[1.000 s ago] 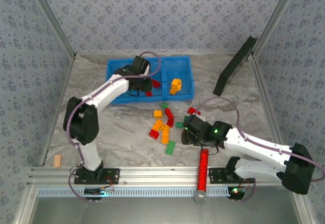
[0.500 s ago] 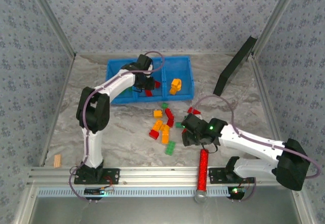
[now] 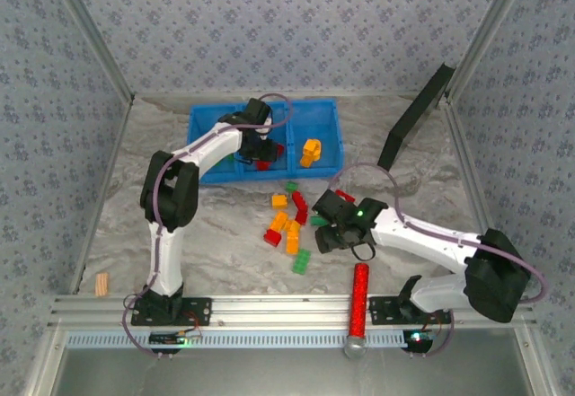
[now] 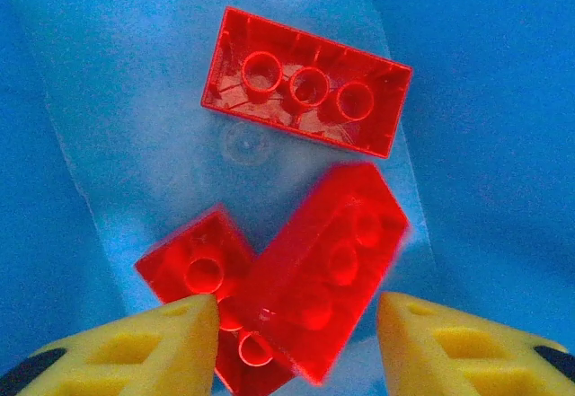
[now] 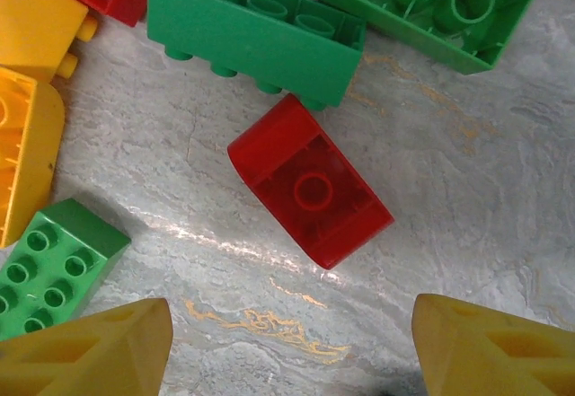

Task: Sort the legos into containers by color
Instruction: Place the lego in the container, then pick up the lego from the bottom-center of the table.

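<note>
The right hand (image 5: 287,315) hangs spread over a red brick (image 5: 310,194) on the desk (image 5: 467,189); closing askew, it could shove the green brick (image 5: 256,28) just beside it. Farther off, the left hand (image 4: 292,320) stands spread above red legos (image 4: 305,82) lying in the blue tray (image 4: 485,100).

Left gripper (image 4: 296,329) opened, right gripper (image 5: 292,338) moved
Its jaws were parted above the red legos (image 4: 328,270) in the tray (image 4: 503,100); the other was swung leftward.

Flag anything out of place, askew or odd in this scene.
A long red cylinder lies across the near rail, its silver end overhanging; it is no brick. A black panel leans tilted at the far right.
</note>
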You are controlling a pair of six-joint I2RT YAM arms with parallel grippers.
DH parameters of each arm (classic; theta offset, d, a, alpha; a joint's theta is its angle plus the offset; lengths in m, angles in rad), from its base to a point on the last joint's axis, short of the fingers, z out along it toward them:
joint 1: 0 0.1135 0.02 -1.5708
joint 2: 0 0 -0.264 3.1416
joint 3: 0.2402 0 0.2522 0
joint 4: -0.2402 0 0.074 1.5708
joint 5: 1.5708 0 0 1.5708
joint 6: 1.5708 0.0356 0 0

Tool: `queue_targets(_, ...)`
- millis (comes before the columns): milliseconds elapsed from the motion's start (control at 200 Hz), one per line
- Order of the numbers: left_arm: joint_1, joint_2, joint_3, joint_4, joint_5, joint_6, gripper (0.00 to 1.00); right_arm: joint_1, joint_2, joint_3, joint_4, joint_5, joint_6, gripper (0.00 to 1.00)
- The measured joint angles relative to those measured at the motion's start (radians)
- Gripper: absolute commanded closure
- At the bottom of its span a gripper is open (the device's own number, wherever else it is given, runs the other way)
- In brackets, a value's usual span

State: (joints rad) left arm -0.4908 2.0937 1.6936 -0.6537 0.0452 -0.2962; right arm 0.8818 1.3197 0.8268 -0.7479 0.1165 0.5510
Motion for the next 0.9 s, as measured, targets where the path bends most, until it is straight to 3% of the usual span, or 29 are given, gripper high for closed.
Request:
queue_targets(290,0.000,-0.064,0.000,-0.025,0.028,0.001,0.44,-0.093,0.086,0.035,0.024,-0.035,-0.136,0.28)
queue_targets(630,-0.029,-0.411,-0.040,-0.112,0.046,0.004,0.41,-0.146,0.205,0.038,0.084,-0.090,-0.263,0.33)
queue_targets(900,-0.141,-0.542,-0.097,-0.298,-0.010,0.031,0.39,-0.156,0.284,0.056,0.111,-0.123,-0.309,0.49)
